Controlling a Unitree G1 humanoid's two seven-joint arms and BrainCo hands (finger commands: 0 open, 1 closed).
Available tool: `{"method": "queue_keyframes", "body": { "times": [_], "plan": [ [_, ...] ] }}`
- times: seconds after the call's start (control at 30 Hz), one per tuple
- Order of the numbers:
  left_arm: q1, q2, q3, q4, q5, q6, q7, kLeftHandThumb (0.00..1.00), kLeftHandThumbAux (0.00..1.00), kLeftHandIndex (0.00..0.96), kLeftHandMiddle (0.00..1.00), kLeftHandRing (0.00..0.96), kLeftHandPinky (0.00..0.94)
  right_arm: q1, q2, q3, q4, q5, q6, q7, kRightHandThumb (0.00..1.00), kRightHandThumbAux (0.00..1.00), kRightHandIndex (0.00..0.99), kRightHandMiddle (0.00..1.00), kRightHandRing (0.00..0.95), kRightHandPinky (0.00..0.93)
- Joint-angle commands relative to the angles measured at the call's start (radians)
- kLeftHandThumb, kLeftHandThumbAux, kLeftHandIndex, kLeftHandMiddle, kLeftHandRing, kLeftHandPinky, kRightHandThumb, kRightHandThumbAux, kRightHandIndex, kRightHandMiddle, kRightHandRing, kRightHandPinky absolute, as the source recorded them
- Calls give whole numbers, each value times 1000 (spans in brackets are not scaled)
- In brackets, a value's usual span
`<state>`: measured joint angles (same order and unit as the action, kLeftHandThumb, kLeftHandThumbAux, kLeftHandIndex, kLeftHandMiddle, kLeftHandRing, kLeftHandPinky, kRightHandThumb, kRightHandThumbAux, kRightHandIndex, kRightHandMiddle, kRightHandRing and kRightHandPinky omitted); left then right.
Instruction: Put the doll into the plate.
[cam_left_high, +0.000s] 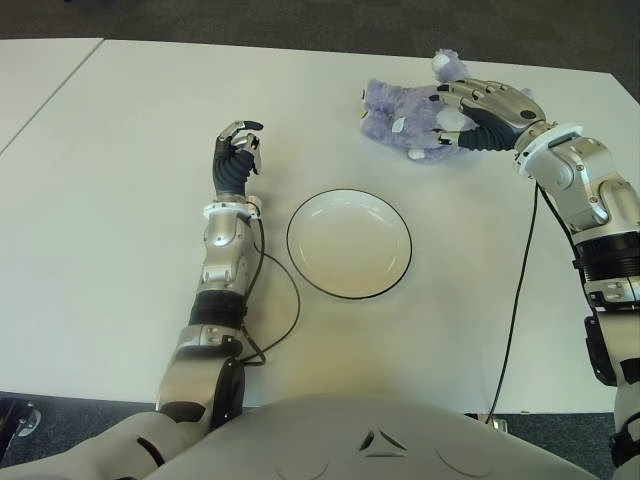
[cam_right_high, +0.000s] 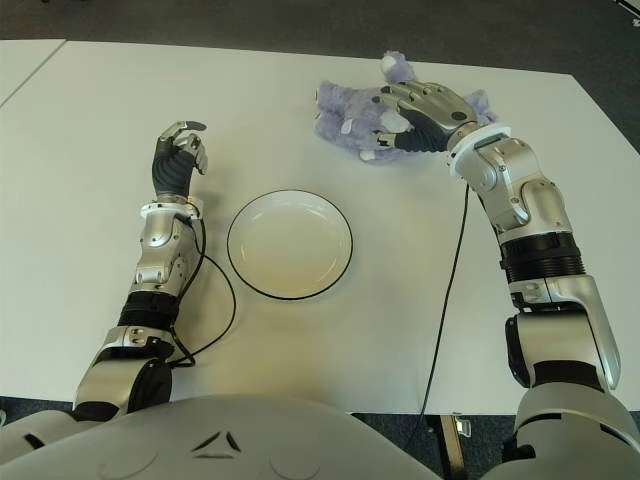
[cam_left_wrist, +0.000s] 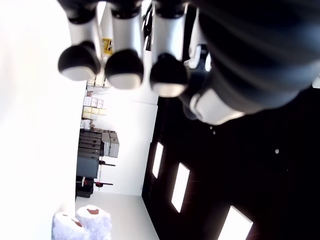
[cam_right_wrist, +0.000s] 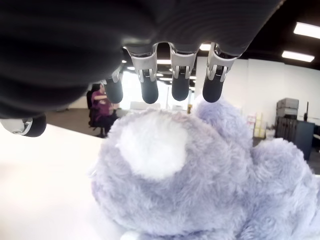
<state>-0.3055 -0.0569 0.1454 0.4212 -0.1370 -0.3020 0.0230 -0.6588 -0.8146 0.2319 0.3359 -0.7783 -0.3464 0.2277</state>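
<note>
The doll (cam_left_high: 400, 115), a pale purple plush toy, lies on the white table (cam_left_high: 120, 220) at the far right, well beyond the plate. My right hand (cam_left_high: 455, 108) lies over its right side. In the right wrist view the fingertips (cam_right_wrist: 149, 92) hang spread just above the fur (cam_right_wrist: 200, 190) and do not close on it. The round white plate (cam_left_high: 349, 246) with a dark rim sits empty at the table's middle. To the plate's left, my left hand (cam_left_high: 238, 150) stands with loosely bent fingers (cam_left_wrist: 120, 67) and holds nothing.
A black cable (cam_left_high: 515, 300) runs along the table beside my right arm, and another loops by my left forearm (cam_left_high: 285, 300). A second table (cam_left_high: 40, 70) adjoins at the far left. A seated person (cam_right_wrist: 102, 107) shows far behind.
</note>
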Motion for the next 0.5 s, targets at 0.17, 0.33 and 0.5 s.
{"method": "queue_keyframes", "body": {
  "times": [0.17, 0.33, 0.5],
  "plan": [
    [107, -32, 6, 96, -2, -6, 7, 710, 705, 442, 874, 876, 856, -58, 18, 35, 75, -40, 14, -43, 483, 158, 0, 0, 0, 0],
    [108, -33, 6, 96, 1, -11, 11, 710, 705, 442, 872, 874, 856, -90, 20, 48, 115, -56, 18, -74, 474, 156, 0, 0, 0, 0],
    [109, -34, 6, 96, 0, -14, 10, 710, 705, 442, 869, 873, 855, -119, 16, 51, 155, -52, 4, -98, 473, 152, 0, 0, 0, 0]
  ]
}}
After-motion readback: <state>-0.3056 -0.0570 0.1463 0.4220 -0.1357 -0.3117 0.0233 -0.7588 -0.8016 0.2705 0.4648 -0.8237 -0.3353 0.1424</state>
